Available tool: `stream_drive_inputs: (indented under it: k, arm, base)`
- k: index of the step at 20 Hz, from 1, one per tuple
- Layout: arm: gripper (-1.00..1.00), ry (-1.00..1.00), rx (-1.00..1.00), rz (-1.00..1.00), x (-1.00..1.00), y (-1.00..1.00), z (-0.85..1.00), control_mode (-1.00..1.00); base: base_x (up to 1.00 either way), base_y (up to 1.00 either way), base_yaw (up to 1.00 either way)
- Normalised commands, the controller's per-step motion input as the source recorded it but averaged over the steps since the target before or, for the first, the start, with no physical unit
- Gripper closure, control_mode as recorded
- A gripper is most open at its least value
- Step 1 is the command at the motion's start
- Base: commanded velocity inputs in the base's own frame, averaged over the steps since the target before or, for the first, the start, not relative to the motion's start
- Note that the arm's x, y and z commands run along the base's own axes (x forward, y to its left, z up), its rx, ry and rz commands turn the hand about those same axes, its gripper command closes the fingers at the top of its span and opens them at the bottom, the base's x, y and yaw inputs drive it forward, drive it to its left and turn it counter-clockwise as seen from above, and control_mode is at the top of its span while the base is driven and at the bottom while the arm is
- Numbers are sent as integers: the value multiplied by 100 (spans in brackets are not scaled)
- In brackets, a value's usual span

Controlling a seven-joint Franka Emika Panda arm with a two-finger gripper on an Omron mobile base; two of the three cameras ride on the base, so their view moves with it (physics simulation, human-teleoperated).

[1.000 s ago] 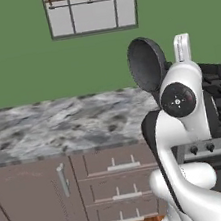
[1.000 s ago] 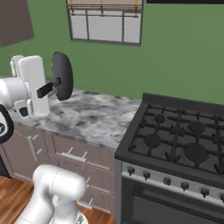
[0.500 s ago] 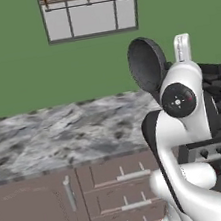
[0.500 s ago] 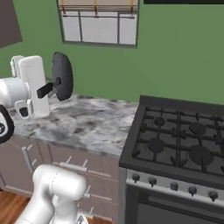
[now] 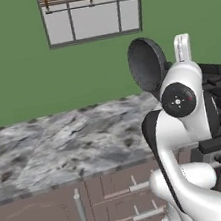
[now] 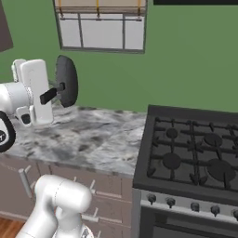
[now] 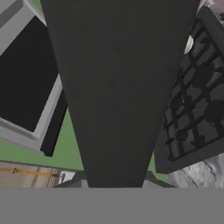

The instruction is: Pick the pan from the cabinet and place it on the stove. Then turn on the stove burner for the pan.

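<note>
The pan (image 6: 66,82) is up in the air in my grasp, held on edge with its round face vertical, above the marbled tabletop (image 6: 88,139) and to the left of the stove (image 6: 195,153). From the left base view the pan (image 5: 147,66) shows its grey inside, standing above my arm's elbow. My claw (image 6: 50,94) is clamped on the thin dark handle, which juts out from the pan toward my white hand; in the hand view that handle (image 7: 118,87) runs as a broad dark wedge straight away from the camera, with the stove grates (image 7: 197,96) off to one side.

So I judge the first part done: the pan is out of the cabinet and carried clear. What is left is most of the rest. The pan must travel right, over the stove, be turned flat and set down on a burner (image 6: 171,161). The burners I can see in the right base view are bare. Then I must let go and turn the matching knob (image 6: 170,201) on the front row.
</note>
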Motion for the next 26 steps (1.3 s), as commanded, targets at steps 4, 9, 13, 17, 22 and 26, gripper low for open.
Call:
stream_drive_inputs:
  k: [4, 9, 13, 17, 22, 26]
  arm:
    - [100, 0, 0, 0, 0, 0, 0, 100]
    - [100, 0, 0, 0, 0, 0, 0, 100]
    - [100, 0, 0, 0, 0, 0, 0, 100]
    - [100, 0, 0, 0, 0, 0, 0, 100]
    - [100, 0, 0, 0, 0, 0, 0, 100]
    - [100, 0, 0, 0, 0, 0, 0, 100]
  base:
    - [24, 41, -15]
    - [34, 35, -11]
    - [42, 24, -2]
    - [41, 29, 0]
    - [35, 35, 0]
    - [14, 21, 0]
